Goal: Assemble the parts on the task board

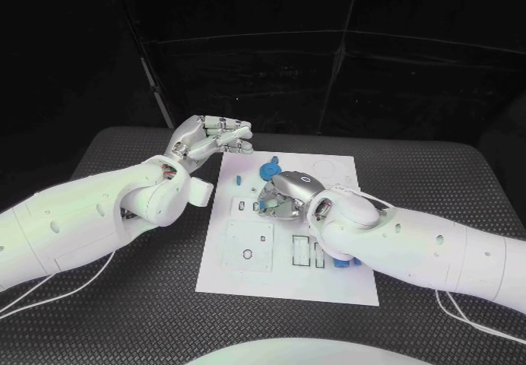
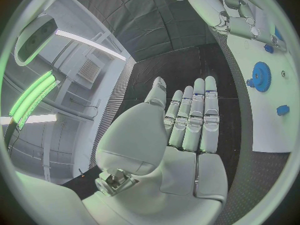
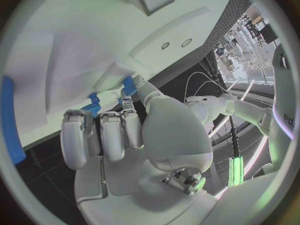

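The white task board (image 1: 287, 262) lies mid-table. A blue gear (image 1: 270, 169) sits near its far edge, also seen in the left wrist view as the gear (image 2: 259, 76). My right hand (image 1: 282, 195) is low over the board just in front of the gear. Its fingers are curled, and its thumb and a finger pinch a small blue part (image 3: 129, 84). My left hand (image 1: 208, 137) hovers at the board's far left corner with straight fingers (image 2: 194, 115) held together, holding nothing. A small blue peg (image 1: 238, 180) stands left of the gear.
Another blue piece (image 1: 353, 263) lies at the board's right edge, partly under my right forearm (image 1: 416, 236). Cut-out slots (image 1: 308, 251) mark the board's near half. The black ribbed table mat (image 1: 131, 304) surrounds the board.
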Robot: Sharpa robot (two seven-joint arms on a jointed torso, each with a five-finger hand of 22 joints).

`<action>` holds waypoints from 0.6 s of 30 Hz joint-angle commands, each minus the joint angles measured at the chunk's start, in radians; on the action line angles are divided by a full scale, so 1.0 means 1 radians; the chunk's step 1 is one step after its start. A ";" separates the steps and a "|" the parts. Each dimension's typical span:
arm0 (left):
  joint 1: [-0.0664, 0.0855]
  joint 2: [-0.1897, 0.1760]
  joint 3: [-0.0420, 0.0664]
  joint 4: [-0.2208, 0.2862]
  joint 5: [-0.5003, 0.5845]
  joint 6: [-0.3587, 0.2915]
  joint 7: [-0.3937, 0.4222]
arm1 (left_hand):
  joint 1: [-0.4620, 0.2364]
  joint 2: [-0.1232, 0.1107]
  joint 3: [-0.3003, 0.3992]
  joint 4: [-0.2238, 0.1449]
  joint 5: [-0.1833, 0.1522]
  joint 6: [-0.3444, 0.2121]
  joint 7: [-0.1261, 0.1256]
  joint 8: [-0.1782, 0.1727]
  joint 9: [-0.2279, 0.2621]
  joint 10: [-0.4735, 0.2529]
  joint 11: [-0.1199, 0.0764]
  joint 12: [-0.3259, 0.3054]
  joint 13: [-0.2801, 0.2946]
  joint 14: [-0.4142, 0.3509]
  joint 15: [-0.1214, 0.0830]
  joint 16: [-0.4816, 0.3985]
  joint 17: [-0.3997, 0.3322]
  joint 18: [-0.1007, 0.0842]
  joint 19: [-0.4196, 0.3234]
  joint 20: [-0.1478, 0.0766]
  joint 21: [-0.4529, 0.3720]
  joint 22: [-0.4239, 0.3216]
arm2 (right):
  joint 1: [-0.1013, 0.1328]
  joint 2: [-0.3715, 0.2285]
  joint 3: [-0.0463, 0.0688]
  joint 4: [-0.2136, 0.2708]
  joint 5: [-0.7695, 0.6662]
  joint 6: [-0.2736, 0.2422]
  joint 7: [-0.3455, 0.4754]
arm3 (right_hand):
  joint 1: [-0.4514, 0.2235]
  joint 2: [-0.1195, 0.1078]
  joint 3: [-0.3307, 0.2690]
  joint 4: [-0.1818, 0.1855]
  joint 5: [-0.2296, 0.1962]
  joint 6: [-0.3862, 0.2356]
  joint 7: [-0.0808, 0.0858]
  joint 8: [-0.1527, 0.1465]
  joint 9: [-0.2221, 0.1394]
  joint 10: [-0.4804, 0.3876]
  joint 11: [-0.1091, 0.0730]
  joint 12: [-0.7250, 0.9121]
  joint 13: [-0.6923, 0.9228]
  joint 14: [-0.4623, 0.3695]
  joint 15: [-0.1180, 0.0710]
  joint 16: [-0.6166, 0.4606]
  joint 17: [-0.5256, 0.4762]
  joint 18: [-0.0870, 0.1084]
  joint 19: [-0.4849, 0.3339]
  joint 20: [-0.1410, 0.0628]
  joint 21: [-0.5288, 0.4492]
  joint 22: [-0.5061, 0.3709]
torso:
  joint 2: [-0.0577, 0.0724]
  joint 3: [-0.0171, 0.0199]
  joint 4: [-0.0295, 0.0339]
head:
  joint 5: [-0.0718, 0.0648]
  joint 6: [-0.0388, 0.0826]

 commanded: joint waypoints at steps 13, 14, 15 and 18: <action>0.002 0.001 0.001 0.000 0.003 0.004 0.012 | -0.001 0.008 0.000 -0.008 0.000 -0.002 0.006 -0.005 -0.001 -0.003 0.004 -0.004 -0.001 -0.002 0.005 -0.007 -0.002 0.014 -0.004 0.000 -0.007 0.000 | -0.002 -0.006 -0.003 -0.002 -0.020 0.031 -0.022 | -0.009 -0.008 0.006 0.002 0.007 -0.006 0.002 -0.011 -0.002 0.020 0.002 -0.007 0.121 0.073 -0.001 -0.003 0.111 0.007 0.009 -0.003 0.003 0.132 | 0.000 -0.0004 0.0008 | -0.002 -0.003; 0.002 0.001 0.001 0.000 0.003 0.004 0.012 | -0.001 0.008 0.000 -0.008 0.000 -0.002 0.006 -0.005 -0.001 -0.003 0.004 -0.004 -0.001 -0.002 0.005 -0.007 -0.002 0.014 -0.004 0.000 -0.007 0.000 | -0.002 -0.006 -0.003 -0.002 -0.021 0.031 -0.023 | -0.012 -0.011 0.005 0.003 0.007 -0.009 0.004 -0.014 -0.003 0.019 0.003 -0.010 0.119 0.072 0.000 -0.004 0.109 0.008 0.008 -0.003 0.002 0.131 | 0.000 -0.0004 0.0006 | -0.002 -0.004; 0.002 0.001 0.001 0.000 0.003 0.004 0.012 | -0.001 0.008 0.000 -0.008 0.000 -0.002 0.006 -0.005 -0.001 -0.003 0.004 -0.004 -0.001 -0.002 0.005 -0.007 -0.002 0.014 -0.004 0.000 -0.007 0.000 | -0.002 -0.005 -0.003 -0.002 -0.021 0.031 -0.023 | -0.013 -0.013 0.005 0.003 0.006 -0.012 0.004 -0.016 -0.003 0.017 0.004 -0.012 0.118 0.072 0.001 -0.004 0.108 0.008 0.007 -0.002 0.002 0.129 | 0.000 -0.0004 0.0006 | -0.002 -0.004; 0.002 0.001 0.001 0.000 0.003 0.004 0.012 | -0.001 0.008 0.000 -0.008 0.000 -0.002 0.006 -0.005 -0.001 -0.003 0.004 -0.004 -0.001 -0.002 0.005 -0.007 -0.002 0.014 -0.004 0.000 -0.007 0.000 | -0.002 -0.005 -0.003 -0.003 -0.021 0.030 -0.024 | -0.020 -0.018 0.003 0.004 0.005 -0.020 0.008 -0.022 -0.004 0.014 0.007 -0.017 0.113 0.071 0.003 -0.006 0.105 0.009 0.004 0.000 0.000 0.126 | 0.000 -0.0005 0.0003 | -0.002 -0.004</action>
